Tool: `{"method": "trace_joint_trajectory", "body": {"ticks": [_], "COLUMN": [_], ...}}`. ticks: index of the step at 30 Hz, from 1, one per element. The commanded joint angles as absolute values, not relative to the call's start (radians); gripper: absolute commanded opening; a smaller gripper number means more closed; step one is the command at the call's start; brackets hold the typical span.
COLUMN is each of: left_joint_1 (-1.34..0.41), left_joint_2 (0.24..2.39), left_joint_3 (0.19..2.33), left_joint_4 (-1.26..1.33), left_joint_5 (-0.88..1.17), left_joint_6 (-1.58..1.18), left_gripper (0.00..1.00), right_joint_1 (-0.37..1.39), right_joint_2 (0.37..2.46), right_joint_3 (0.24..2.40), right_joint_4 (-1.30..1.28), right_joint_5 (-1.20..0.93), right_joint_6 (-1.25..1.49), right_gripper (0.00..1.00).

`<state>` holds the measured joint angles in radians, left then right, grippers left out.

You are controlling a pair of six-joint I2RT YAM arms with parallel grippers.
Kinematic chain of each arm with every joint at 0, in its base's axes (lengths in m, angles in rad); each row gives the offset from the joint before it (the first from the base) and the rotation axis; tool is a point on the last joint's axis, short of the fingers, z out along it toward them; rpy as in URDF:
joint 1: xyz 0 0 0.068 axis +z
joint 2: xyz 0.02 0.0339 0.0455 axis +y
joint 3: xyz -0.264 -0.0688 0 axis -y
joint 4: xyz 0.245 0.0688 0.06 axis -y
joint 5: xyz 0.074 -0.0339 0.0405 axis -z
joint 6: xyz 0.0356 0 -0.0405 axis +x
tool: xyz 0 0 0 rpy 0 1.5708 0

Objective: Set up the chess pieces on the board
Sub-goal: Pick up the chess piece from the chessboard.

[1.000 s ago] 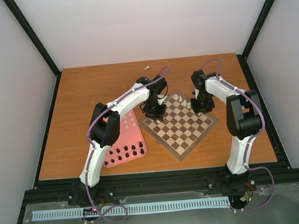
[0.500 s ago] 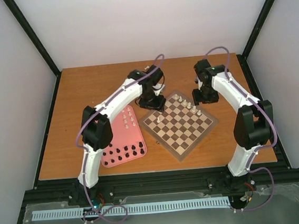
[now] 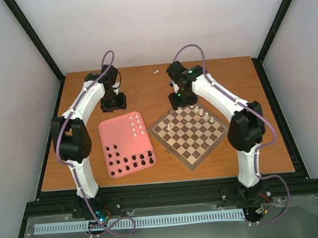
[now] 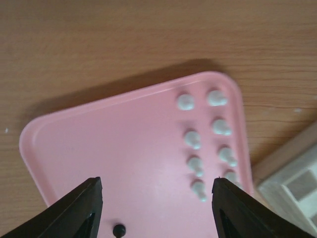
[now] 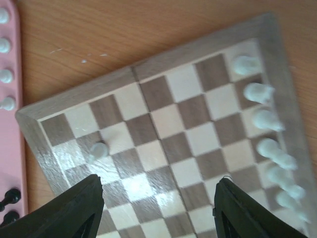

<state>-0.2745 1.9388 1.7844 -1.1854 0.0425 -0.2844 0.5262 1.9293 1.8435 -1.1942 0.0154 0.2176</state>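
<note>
both spread empty: left claw (image 4: pixel 157 208) over pink tray (image 4: pixel 99 148) | right claw (image 5: pixel 157 210) over board (image 5: pixel 163 134) | stray white piece (image 3: pixel 156 71) beyond

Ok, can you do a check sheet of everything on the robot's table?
Surface: brown wooden table.
Job's things: board lies cornerwise, with a row of white pieces along one far edge and a lone white piece; no black ones on it. Pink tray holds spare white pieces and the black pieces.
Clutter: stray white bit at the table's far side, maybe a piece.
Grippers: left gripper open, empty, by the tray's far end; right gripper open, empty, by the board's far corner.
Cables: purple cables loop along both arms.
Surroundings: white walls, black frame.
</note>
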Motion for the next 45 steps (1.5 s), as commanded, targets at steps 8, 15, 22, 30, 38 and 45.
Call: {"method": "trace_joint_trajectory", "body": {"ticks": [8, 15, 22, 30, 38, 45], "left_joint_1": [-0.239, -0.237, -0.235, -0.235, -0.235, -0.235], "left_joint_2": [2.030, 2.045, 2.054, 2.055, 2.056, 2.057], "left_joint_3": [1.750, 1.765, 1.746, 1.747, 1.747, 1.751], "left_joint_4": [-1.105, -1.113, -1.106, -1.104, -1.105, -1.107], "left_joint_5": [0.085, 0.079, 0.089, 0.091, 0.094, 0.096], "left_joint_6": [-0.317, -0.317, -0.315, -0.311, -0.308, -0.306], "left_gripper": [0.58, 0.58, 0.57, 0.57, 0.57, 0.57], "right_joint_1": [0.650, 0.690, 0.690, 0.688, 0.679, 0.676], "right_joint_2": [2.157, 2.179, 2.175, 2.204, 2.227, 2.236], "right_joint_3": [1.985, 1.924, 1.868, 1.871, 1.880, 1.889], "right_joint_4": [-1.248, -1.241, -1.232, -1.220, -1.213, -1.212], "right_joint_5": [-0.094, -0.116, -0.120, -0.113, -0.108, -0.106], "right_joint_6": [0.226, 0.219, 0.207, 0.200, 0.195, 0.196], "right_gripper": [0.61, 0.53, 0.37, 0.35, 0.31, 0.27]}}
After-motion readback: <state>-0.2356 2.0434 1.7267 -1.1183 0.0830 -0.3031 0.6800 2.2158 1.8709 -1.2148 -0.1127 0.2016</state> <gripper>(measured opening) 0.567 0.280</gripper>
